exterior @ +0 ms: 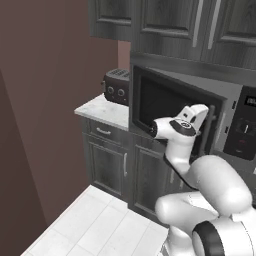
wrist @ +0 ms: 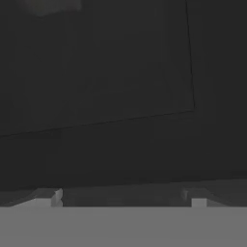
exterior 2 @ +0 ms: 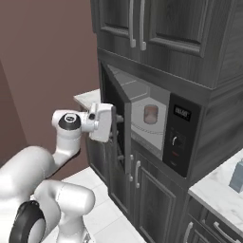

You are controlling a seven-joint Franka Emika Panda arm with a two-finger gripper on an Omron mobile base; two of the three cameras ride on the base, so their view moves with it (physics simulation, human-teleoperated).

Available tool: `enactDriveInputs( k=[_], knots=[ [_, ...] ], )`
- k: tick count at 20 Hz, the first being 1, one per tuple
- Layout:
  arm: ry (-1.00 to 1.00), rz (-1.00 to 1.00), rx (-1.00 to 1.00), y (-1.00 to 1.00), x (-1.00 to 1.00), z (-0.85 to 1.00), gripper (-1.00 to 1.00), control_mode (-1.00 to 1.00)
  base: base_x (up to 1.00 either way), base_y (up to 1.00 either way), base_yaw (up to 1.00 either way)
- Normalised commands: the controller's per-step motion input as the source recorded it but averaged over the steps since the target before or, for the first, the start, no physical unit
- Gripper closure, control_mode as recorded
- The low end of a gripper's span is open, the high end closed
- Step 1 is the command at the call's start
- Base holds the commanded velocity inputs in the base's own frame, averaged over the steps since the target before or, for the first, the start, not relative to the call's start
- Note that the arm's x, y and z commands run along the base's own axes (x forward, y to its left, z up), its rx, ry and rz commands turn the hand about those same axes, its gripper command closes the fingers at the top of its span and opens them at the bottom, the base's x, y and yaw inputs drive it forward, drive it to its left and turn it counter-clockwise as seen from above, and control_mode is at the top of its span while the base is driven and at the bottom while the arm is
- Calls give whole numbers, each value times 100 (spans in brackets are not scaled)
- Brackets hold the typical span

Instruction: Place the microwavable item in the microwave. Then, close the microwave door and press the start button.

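Door (exterior 2: 115,124) was against your gripper (exterior 2: 115,127), whose jaws stood spread and empty on its outer glass. The cup (exterior 2: 150,114) sat inside the microwave (exterior 2: 182,133). Push off-center and the fingers could slide, leaving it ajar.

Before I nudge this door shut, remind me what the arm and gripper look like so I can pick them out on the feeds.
The arm is glossy white with rounded, bulbous links and dark grey-black ring joints, one capped by a round dark disc. The hand is a boxy white block. The gripper ends in two small dark finger tips with pale faces. No loose cables or readable markings are visible.
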Motion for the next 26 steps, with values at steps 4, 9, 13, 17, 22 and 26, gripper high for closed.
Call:
enactDriveInputs(
  k=[4, 9, 13, 17, 22, 26],
  knots=[
    [0, -1, 2, -23, 57, 5, -100, -100, 0, 0, 0],
    [0, 0, 2, -8, 65, 0, -100, -100, 0, 0, 0],
    [0, 0, 2, -16, 49, 0, -100, -100, 0, 0, 0],
    [0, 0, 2, -23, 46, 0, -100, -100, 0, 0, 0],
    [0, 0, 2, -34, 42, 0, -100, -100, 0, 0, 0],
    [0, 1, 3, -39, 30, -1, -100, -100, 0, 0, 0]
  ],
)
